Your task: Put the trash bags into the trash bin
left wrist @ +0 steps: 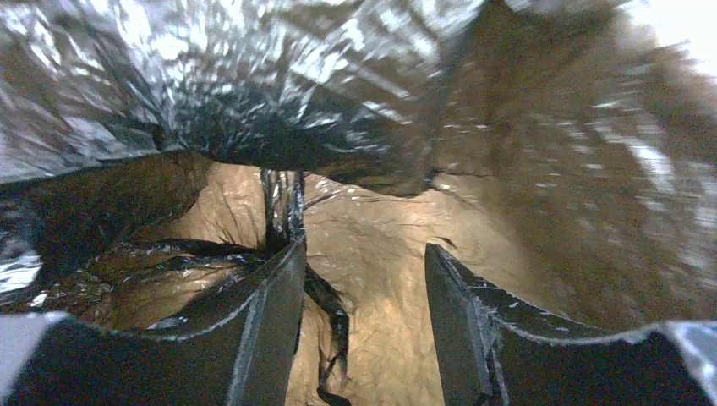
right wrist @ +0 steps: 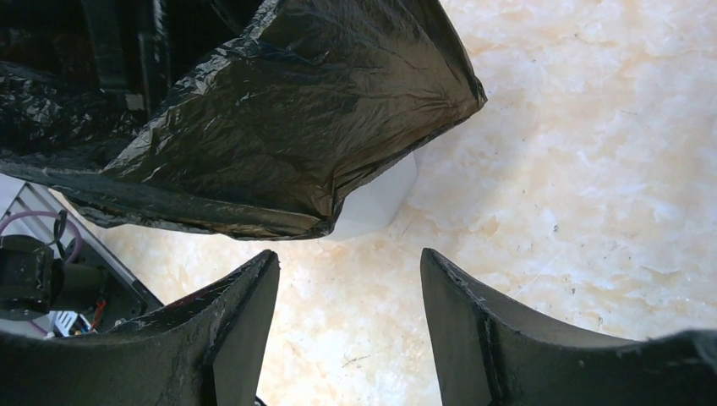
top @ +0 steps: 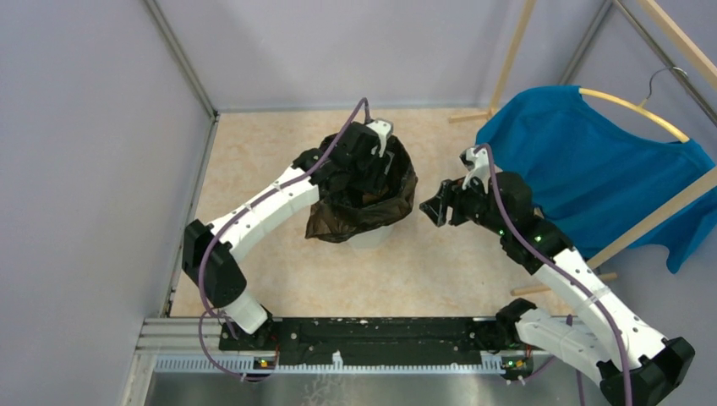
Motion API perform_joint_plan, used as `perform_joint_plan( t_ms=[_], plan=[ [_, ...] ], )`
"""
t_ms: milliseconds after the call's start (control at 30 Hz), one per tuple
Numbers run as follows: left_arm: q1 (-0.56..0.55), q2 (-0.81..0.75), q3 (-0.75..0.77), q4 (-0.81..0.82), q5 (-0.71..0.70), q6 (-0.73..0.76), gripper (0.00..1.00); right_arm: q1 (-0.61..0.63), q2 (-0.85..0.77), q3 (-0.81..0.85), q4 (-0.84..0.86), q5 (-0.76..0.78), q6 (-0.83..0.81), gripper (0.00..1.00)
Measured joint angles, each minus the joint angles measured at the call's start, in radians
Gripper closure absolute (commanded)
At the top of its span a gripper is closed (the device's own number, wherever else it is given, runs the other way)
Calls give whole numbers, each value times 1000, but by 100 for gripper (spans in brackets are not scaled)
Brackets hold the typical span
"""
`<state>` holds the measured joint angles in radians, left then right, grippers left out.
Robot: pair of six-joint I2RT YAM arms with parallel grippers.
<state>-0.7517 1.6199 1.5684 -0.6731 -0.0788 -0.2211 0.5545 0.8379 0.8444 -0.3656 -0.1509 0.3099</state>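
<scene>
Beige tabletop [top: 440, 279] holds one trash bin [top: 370, 239], one black bag [top: 334, 222].

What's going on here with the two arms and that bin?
The left gripper is down inside the trash bin, jaws open, surrounded by the black trash bag, whose edge drapes over the rim and down the outside. The right gripper is open beside the bin, facing that overhang and touching nothing.
</scene>
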Motion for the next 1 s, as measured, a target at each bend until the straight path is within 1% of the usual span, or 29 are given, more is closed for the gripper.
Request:
perform_joint_plan(
  t_ms=[200, 400, 500, 600, 733, 1000],
  plan=[
    [0, 15, -126, 40, -33, -11, 36, 0, 19, -16, 12, -1, -4, 37],
    [0, 106, -148, 47, -51, -35, 34, 0, 36, -30, 23, -1, -5, 37],
    [0, 128, -185, 78, -60, -43, 34, 0, 37, -35, 24, -1, -5, 37],
    [0, 143, -223, 101, -72, -50, 33, 0, 39, -40, 27, -2, -7, 37],
    [0, 154, -239, 112, -88, -58, 27, 0, 42, -48, 27, -1, -12, 37],
    [0, 138, -195, 77, -102, -56, 9, 0, 55, -50, 32, -3, -13, 36]
  ],
)
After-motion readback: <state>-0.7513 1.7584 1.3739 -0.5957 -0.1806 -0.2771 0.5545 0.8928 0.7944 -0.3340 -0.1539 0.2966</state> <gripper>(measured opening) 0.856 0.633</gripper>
